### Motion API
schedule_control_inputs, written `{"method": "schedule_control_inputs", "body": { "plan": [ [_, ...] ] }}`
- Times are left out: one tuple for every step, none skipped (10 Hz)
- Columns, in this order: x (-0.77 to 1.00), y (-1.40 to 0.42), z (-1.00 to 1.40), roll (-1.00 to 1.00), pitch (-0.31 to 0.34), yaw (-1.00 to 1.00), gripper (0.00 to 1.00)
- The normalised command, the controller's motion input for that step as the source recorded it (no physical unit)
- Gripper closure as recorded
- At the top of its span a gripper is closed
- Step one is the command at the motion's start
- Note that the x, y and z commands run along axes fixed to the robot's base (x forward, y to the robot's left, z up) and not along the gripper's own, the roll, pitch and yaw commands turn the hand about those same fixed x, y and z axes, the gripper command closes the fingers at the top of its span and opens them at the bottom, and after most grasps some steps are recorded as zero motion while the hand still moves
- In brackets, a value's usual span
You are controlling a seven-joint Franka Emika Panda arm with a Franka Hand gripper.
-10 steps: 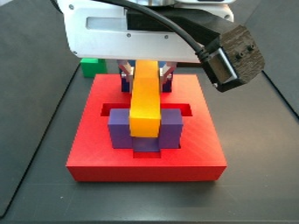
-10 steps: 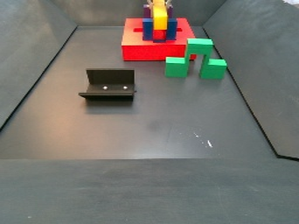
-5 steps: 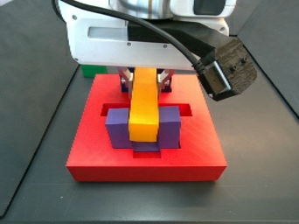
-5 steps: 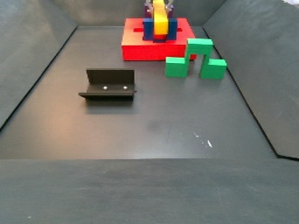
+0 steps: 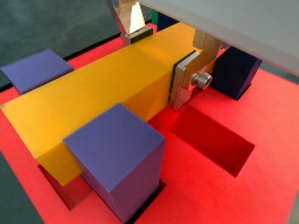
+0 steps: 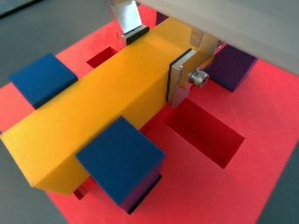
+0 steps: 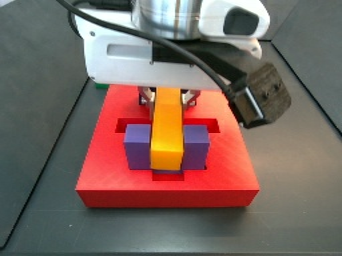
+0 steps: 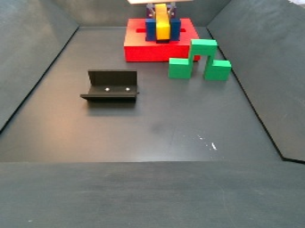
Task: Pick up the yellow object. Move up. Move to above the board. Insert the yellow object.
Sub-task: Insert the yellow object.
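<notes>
The yellow object [image 7: 167,125] is a long yellow-orange bar held level just above the middle slot of the red board [image 7: 120,182], between two purple upright blocks [image 7: 136,145]. It fills both wrist views [image 5: 105,96] [image 6: 105,105]. My gripper [image 7: 167,97] hangs over the board's middle and grips the bar's middle. In both wrist views the gripper [image 5: 158,59] [image 6: 155,59] has a silver finger [image 5: 184,83] with its dark pad flat on the bar's side, and its other finger [image 6: 131,31] on the opposite side. In a side view the gripper [image 8: 161,9], the bar [image 8: 161,28] and the board [image 8: 141,52] are small and far.
A green arch-shaped block [image 8: 198,61] stands on the floor just beside the board. The dark fixture [image 8: 111,86] stands mid-floor, well away from the board. An empty recessed slot [image 5: 216,144] lies in the board beside the bar.
My gripper has come down with the bar. The bar has sunk from a raised, tilted pose to being held lower between the purple blocks.
</notes>
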Motion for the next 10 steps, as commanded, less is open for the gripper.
{"method": "schedule_control_inputs", "body": {
  "plan": [
    [0.07,-0.03,-0.23,0.11,0.004,0.0,1.0],
    [0.05,-0.01,-0.23,0.1,0.001,0.0,1.0],
    [0.03,-0.01,-0.23,0.11,0.0,0.0,1.0],
    [0.01,-0.01,-0.21,0.1,0.0,0.0,1.0],
    [0.0,-0.01,-0.21,0.08,0.0,0.0,1.0],
    [0.0,-0.05,-0.21,0.08,0.0,0.0,1.0],
    [0.0,-0.15,-0.23,0.09,0.0,0.02,1.0],
    [0.0,-0.16,-0.2,0.06,0.0,0.03,1.0],
    [0.0,-0.15,-0.17,0.03,0.0,0.01,1.0],
    [0.0,-0.09,-0.19,0.0,0.0,0.0,1.0]
  ]
}}
